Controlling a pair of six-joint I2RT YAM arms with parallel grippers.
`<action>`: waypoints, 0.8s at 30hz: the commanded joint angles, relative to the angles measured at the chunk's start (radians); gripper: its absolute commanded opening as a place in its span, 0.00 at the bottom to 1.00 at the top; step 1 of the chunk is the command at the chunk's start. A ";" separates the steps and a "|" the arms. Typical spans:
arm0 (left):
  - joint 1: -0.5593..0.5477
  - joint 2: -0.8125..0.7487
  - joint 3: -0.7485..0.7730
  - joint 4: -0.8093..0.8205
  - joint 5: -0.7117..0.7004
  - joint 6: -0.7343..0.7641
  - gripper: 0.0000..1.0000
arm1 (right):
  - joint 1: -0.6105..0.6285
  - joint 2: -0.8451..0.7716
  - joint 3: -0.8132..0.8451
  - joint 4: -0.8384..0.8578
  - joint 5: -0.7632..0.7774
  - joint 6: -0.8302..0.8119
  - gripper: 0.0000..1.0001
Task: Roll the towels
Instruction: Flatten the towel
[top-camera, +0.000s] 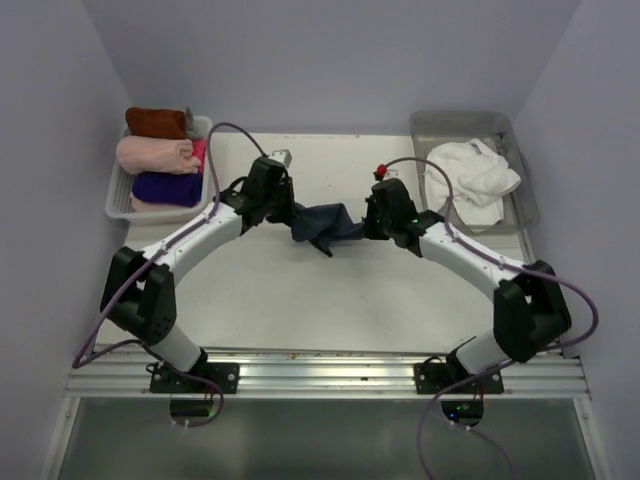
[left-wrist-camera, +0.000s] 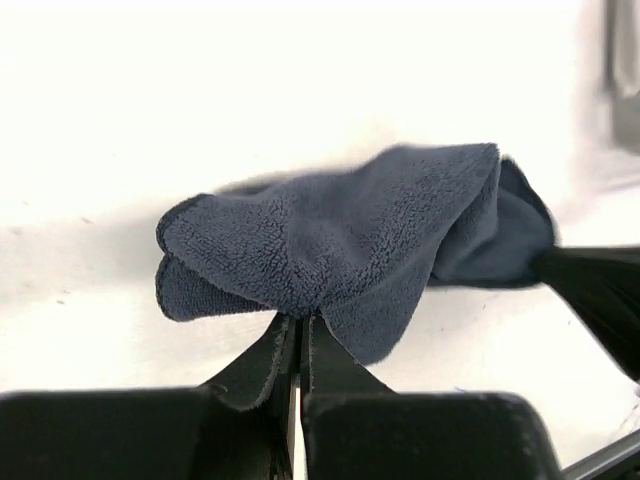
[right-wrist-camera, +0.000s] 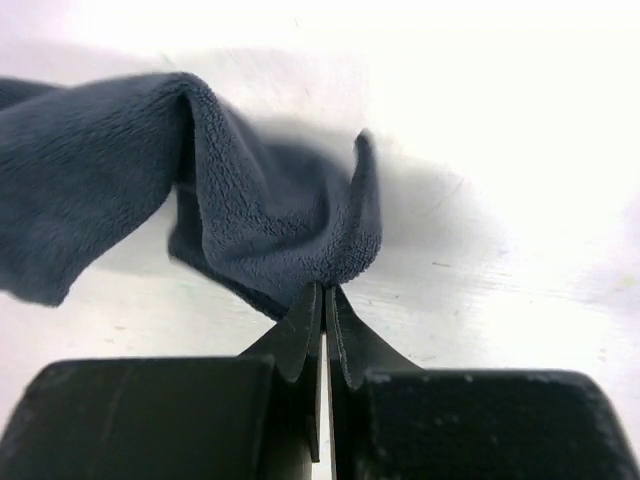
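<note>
From above, two arms are reaching in from the near edge, elbows bowed outward, wrists angling toward each other at mid-table. The left gripper (top-camera: 291, 214) and right gripper (top-camera: 371, 222) are each biting one end of the blue towel (top-camera: 326, 224), which is bunching and sagging between them over the table (top-camera: 330, 300).

Counting towels, there are at least five. The blue one is strung between the grippers. The white towel (top-camera: 470, 178) is lying crumpled in the clear bin (top-camera: 522, 195) at far right. The brown towel (top-camera: 155, 122) is sitting at the far end of the basket (top-camera: 116, 203) at far left. Two rolls are lying beside it in that basket: a pink roll (top-camera: 155, 153), then a purple roll (top-camera: 165, 188) nearest the arms.

On the left wrist view, the left gripper (left-wrist-camera: 300, 326) is showing its jaws pressed together, clamping a folded edge of the blue towel (left-wrist-camera: 340, 240). The cloth is doubling over just above the tips and trailing off to the right.

On the right wrist view, the right gripper (right-wrist-camera: 323, 298) is doing the same, jaws together and pinching a puckered edge of the blue towel (right-wrist-camera: 250, 215). The rest of the cloth is draping away to the left, above the pale table.
</note>
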 joint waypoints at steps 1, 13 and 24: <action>0.066 -0.077 0.058 -0.024 -0.022 0.042 0.00 | 0.000 -0.200 0.021 -0.010 0.102 0.016 0.00; 0.155 -0.298 0.208 -0.109 0.007 0.131 0.00 | 0.001 -0.512 0.089 -0.100 -0.043 -0.009 0.00; 0.155 -0.036 0.391 -0.179 0.068 0.168 0.99 | 0.004 -0.543 -0.025 -0.254 0.016 0.007 0.00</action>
